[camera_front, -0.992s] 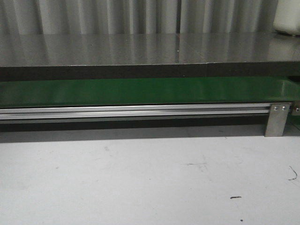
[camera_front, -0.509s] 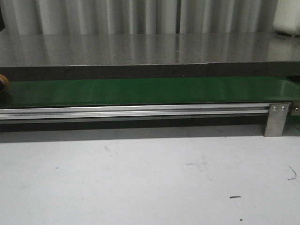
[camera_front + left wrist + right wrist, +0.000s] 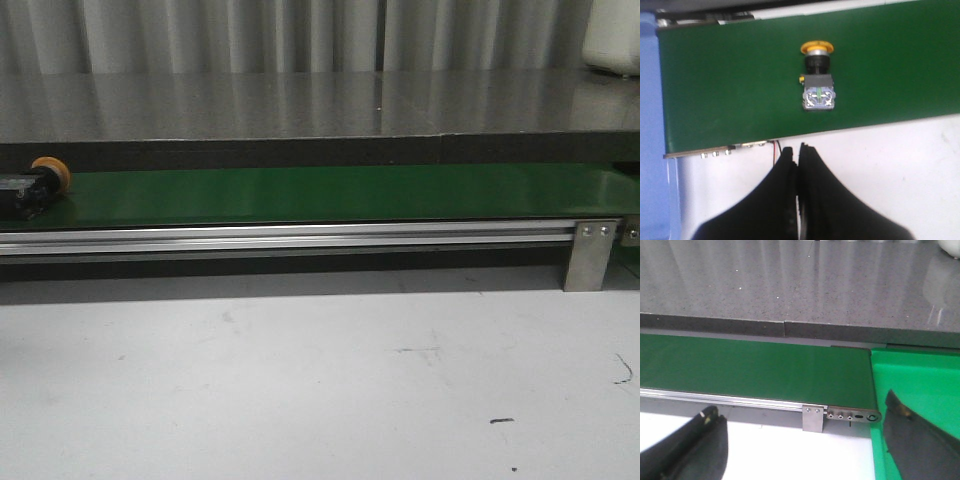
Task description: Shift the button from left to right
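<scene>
**Button on conveyor belt, left end; both end effectors clear of it**

1. Desk (image 3: 320, 380): pale grey surface, scuffed, nearest in the front view. Neither arm appears in that view.
2. Left end effector (image 3: 798, 160): black fingers pressed together, nothing between them. Positioned over the white surface just beside the belt's near edge, apart from the button.
3. Right end effector (image 3: 805, 440): two black fingers (image 3: 695, 445) spread wide, holding nothing. One lies over the white surface, the other over a bright green tray (image 3: 920, 390) that adjoins the belt's end.
4. Aluminium rail (image 3: 290, 238): runs along the belt's near side, ending in a metal bracket (image 3: 590, 255).
5. Green conveyor belt (image 3: 330, 192): carries the button.
6. Button (image 3: 817, 75): lying on its side on the belt, yellow-orange cap pointing away from the left fingers, black body and contact block facing them. In the front view it sits at the far left (image 3: 38, 185).
7. Dark grey counter (image 3: 320, 105): behind the belt.
</scene>
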